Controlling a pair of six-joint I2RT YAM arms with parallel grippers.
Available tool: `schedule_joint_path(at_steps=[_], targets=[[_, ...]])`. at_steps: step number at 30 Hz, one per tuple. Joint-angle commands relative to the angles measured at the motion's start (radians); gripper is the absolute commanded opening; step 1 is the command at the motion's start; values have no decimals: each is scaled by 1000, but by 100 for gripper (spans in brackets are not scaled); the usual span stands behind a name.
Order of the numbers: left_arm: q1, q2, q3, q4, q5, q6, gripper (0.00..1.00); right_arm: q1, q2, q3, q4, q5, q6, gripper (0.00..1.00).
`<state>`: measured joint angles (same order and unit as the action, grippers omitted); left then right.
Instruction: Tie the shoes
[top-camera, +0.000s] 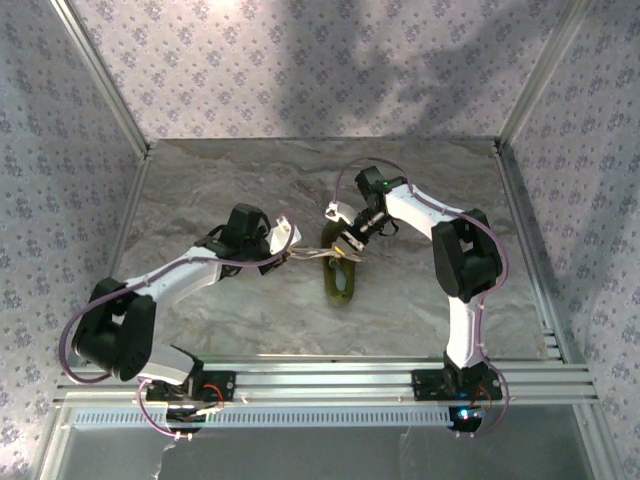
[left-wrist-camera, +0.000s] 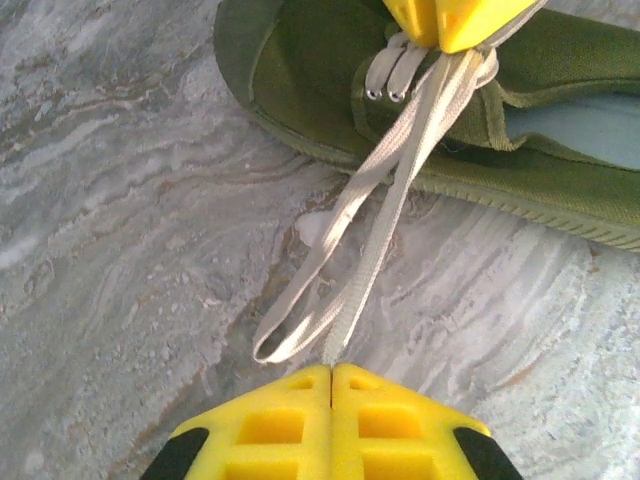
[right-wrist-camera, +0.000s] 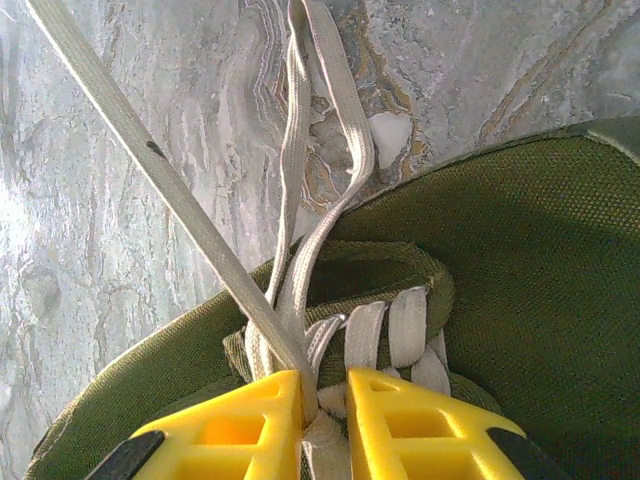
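Observation:
The olive-green shoe (top-camera: 341, 279) lies mid-table, toe toward the far side. In the left wrist view my left gripper (left-wrist-camera: 332, 368) is shut on one strand of the whitish laces (left-wrist-camera: 395, 190), which runs taut up to the shoe (left-wrist-camera: 300, 70). A slack loop (left-wrist-camera: 285, 340) lies on the table beside that strand. My right gripper (right-wrist-camera: 324, 385) sits over the shoe's tongue, its yellow fingers (right-wrist-camera: 255, 400) pinching the laces (right-wrist-camera: 300, 290) where they bunch at the eyelets. One strand (right-wrist-camera: 150, 150) stretches away to the upper left. In the top view the left gripper (top-camera: 290, 254) and the right gripper (top-camera: 345, 247) flank the shoe's laced part.
The marble-patterned tabletop (top-camera: 250, 190) is bounded by patterned walls with metal posts (top-camera: 100, 75) at left and right. An aluminium rail (top-camera: 330, 375) runs along the near edge.

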<state>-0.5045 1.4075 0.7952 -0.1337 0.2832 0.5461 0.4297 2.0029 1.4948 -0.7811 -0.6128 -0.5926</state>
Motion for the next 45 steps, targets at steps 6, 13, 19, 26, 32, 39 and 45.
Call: schedule_joint_path(at_steps=[6,13,19,26,32,39,45], targets=[[9,-39,-51,-41,-50,-102,0,-13,18,-20,-64,59,-11,19],[7,-8,-22,-83,-52,-111,4,-18,-11,-13,-52,30,27,29],[9,-7,5,-83,-3,-109,30,-39,-111,20,-37,35,146,42],[10,-9,57,-70,78,-112,35,-109,-292,-108,42,54,367,44],[-8,81,164,-54,174,-106,36,-138,-420,-361,172,76,546,44],[-80,254,322,-75,226,-78,40,-128,-479,-545,343,16,659,44],[-94,382,426,-87,290,-87,43,-125,-438,-581,416,-3,659,45]])
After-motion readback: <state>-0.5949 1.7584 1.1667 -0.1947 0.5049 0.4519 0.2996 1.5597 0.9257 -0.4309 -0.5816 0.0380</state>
